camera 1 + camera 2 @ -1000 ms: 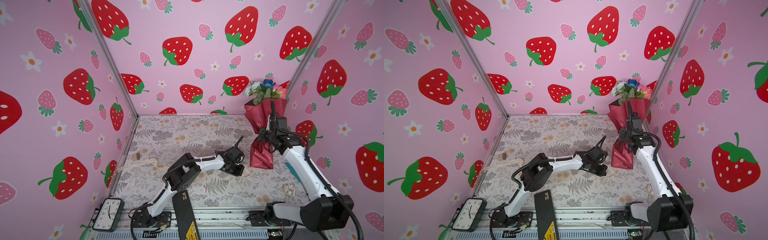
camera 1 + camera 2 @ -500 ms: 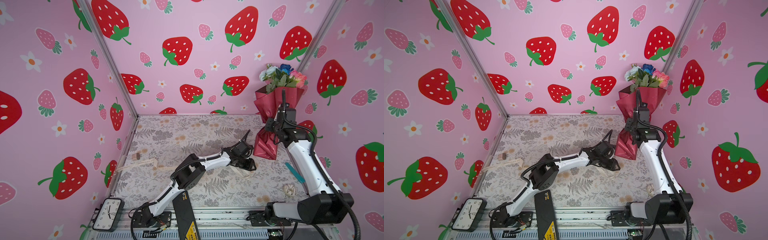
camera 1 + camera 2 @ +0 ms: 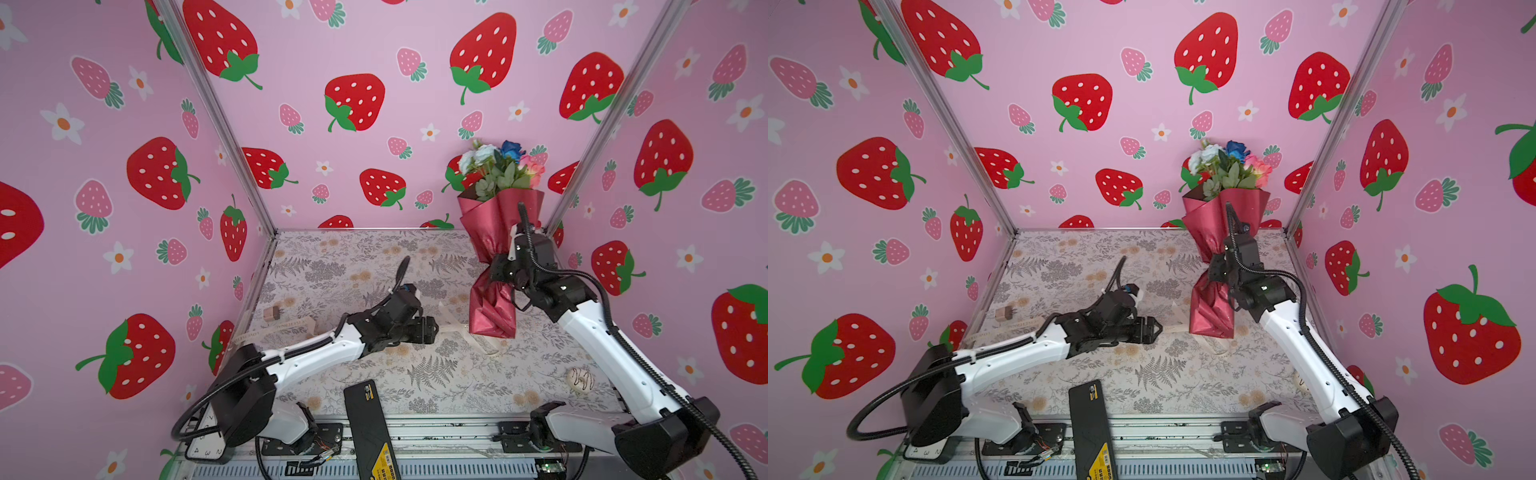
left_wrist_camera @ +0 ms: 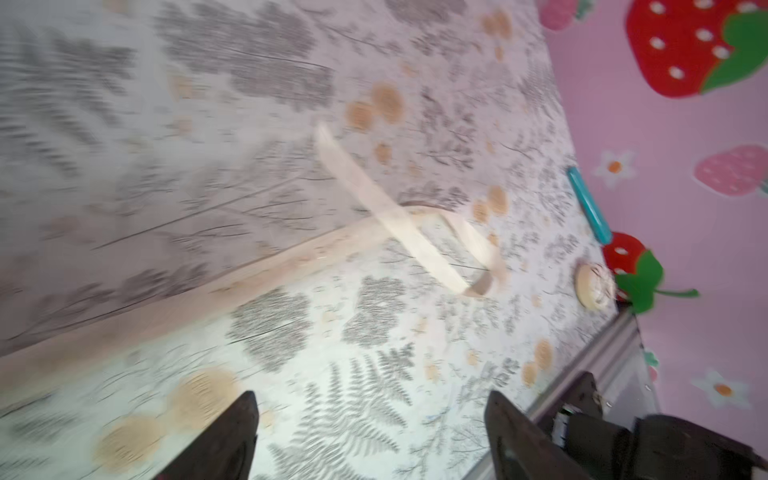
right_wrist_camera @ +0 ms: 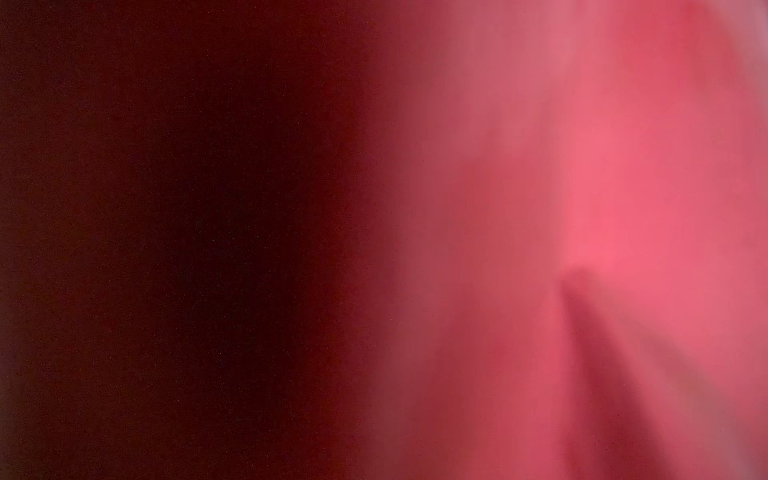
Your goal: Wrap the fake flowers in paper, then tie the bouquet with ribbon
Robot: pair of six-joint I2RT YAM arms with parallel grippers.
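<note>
Starting in both top views: clamping the right gripper [image 3: 500, 272] [image 3: 1216, 274] tight on the pinched waist of a bouquet of fake flowers [image 3: 492, 224] [image 3: 1219, 220], with pale blue-white, dark blue and pink-coral blooms over green leaves in glossy dark red wrapping paper. Holding it upright, blooms uppermost, toward two o'clock of the grey fern-printed tabletop [image 3: 353, 257] [image 3: 1084, 257], near the back right corner; not being able to tell whether its foot is touching the surface. Stretching the black left gripper [image 3: 432, 330] [image 3: 1156, 328] low over the centre, pointing toward three o'clock, just beside the wrapped foot and apart from it. Trailing a flat cream ribbon [image 3: 455, 329] [image 3: 1177, 329] along the tabletop from the gripper tip toward the foot. Leaving a small round white trinket with dark squiggles [image 3: 581, 379] at five o'clock, well apart from the bouquet. Turning to the left wrist view: spreading the two dark fingers [image 4: 232, 432] of the left gripper [image 4: 370, 395] wide, gripping nothing, with only printed tabletop between them. Looking out over the ribbon [image 4: 399, 232], looped and crossing itself beyond the fingertips, and farther off a slim teal bar [image 4: 590, 205] and the trinket [image 4: 592, 284] by the pink wall. Turning to the right wrist view: filling the whole picture with blurred red wrapping of the bouquet [image 5: 582, 208], bright on one side and dark on the other, hiding the jaws entirely.
</note>
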